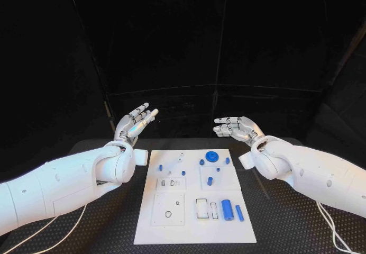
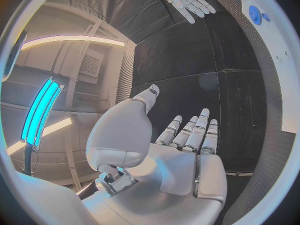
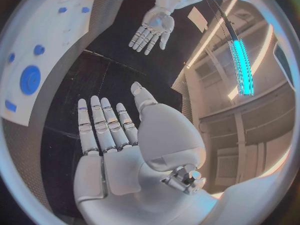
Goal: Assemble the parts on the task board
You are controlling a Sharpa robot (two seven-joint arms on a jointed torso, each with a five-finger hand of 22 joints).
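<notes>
Head view, near edge: the task board [image 1: 153,233] lies flat on the black surface [image 1: 290,227], its long side running from near to far, between the two arms.
Near right of the board: a short blue cylinder [image 1: 227,206] and a longer blue rod [image 1: 239,212] lie side by side, close but apart, just right of a pale rectangular frame [image 1: 202,208] with a slim pale piece [image 1: 214,210] between the frame and the cylinder.
Near left of the board: a raised square panel [image 1: 168,209] carries a small dark ring and a small square outline.
Middle of the board: a smaller panel [image 1: 172,183] with slots sits left; a blue pin [image 1: 210,181] lies to its right.
Far part of the board: a round blue disc [image 1: 211,156] rests near the far right corner, with small blue parts [image 1: 161,168] scattered around it and toward the left edge.
Left arm: it [image 1: 61,185] comes in beside the board's left edge, well above the surface.
Left hand: it [image 1: 137,121] is raised beyond the board's far left corner, palm turned inward, fingers [image 2: 187,132] straight and apart, holding nothing.
Right arm: it [image 1: 312,174] comes in beside the board's right edge.
Right hand: it [image 1: 236,128] is raised beyond the far right corner, facing the left hand, fingers [image 3: 103,122] extended and spread, holding nothing.
Hands together: well apart from each other and from every part.
</notes>
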